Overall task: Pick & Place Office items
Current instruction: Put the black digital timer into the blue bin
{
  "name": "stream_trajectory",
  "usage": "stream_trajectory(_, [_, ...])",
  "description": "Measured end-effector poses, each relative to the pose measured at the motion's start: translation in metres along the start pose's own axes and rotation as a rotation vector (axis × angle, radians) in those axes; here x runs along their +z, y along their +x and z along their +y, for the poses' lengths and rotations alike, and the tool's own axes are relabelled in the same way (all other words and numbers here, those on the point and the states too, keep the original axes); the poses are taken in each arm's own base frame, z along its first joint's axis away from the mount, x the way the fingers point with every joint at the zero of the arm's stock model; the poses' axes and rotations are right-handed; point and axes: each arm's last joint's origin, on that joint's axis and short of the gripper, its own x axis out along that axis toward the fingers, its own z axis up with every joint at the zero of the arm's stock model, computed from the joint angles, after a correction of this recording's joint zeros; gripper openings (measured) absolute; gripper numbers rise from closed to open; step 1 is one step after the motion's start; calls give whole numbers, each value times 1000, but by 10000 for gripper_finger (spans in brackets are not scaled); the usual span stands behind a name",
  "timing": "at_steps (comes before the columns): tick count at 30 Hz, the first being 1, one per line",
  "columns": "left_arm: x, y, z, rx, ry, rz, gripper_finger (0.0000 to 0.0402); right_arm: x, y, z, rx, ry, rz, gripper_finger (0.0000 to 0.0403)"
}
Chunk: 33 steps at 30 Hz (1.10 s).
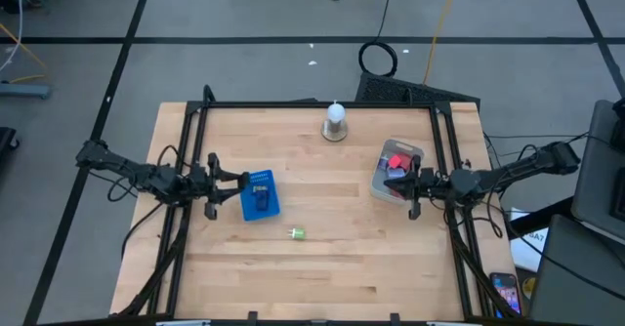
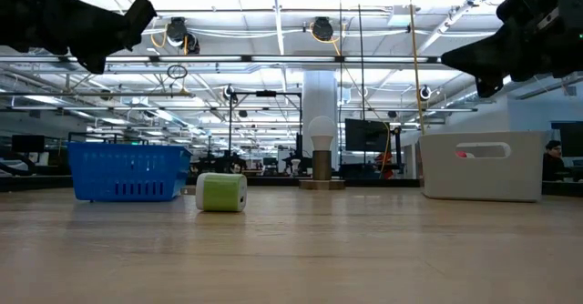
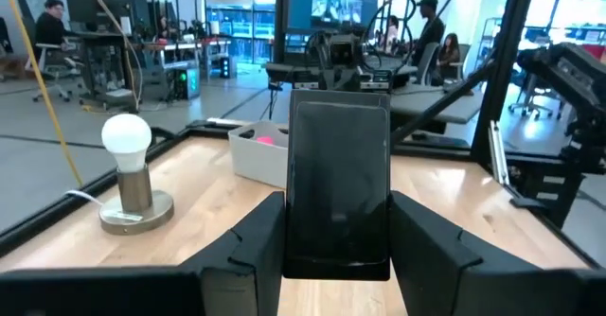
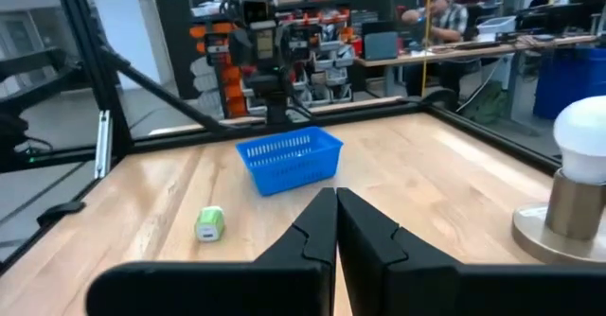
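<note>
My left gripper [image 1: 232, 181] hangs above the table just left of the blue tray [image 1: 259, 195] and is shut on a black flat rectangular piece [image 3: 339, 179]. A dark piece [image 1: 261, 202] lies in the blue tray. A green piece [image 1: 297, 233] lies on its side on the table; it also shows in the low view [image 2: 221, 193] and the right wrist view [image 4: 209, 223]. Red and pink pieces [image 1: 397, 162] lie in a white bin [image 1: 383, 183]. My right gripper [image 4: 336, 223] is shut and empty, above that bin's near side [image 1: 408, 183]. My left gripper pinches the black piece by its two long side edges [image 3: 295, 231] between its two fingers [image 3: 254, 250]. The fingers lie roughly level, coming from the table's left. The piece stands out ahead of the fingertips, lifted clear of the table.
A white bulb-shaped knob on a round base [image 1: 335, 123] stands at the far middle of the table. A black frame [image 1: 312, 103] runs along the table's left, far and right sides. The near half of the table [image 1: 322, 277] holds only the green piece and, at its right edge, a phone.
</note>
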Motion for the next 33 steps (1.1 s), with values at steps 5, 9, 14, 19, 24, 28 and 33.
stream_trajectory(5, [-1,0,0,2,-15,9,150,-2,1,0,2,-5,20,4])
stream_trajectory(9, [2,1,0,36,-74,28,150,-4,2,1,0,28,34,4])
stream_trajectory(14, [44,4,-3,53,-94,70,150,-4,2,1,0,34,36,4])
stream_trajectory(19, [66,24,-7,234,-86,349,150,-4,2,1,0,34,36,4])
stream_trajectory(24, [44,56,-12,326,-37,705,150,-5,2,1,2,34,42,4])
stream_trajectory(28, [22,75,-12,333,-30,876,150,-7,3,1,1,35,60,4])
stream_trajectory(33, [3,91,-6,352,-44,981,150,-7,3,1,-1,33,64,4])
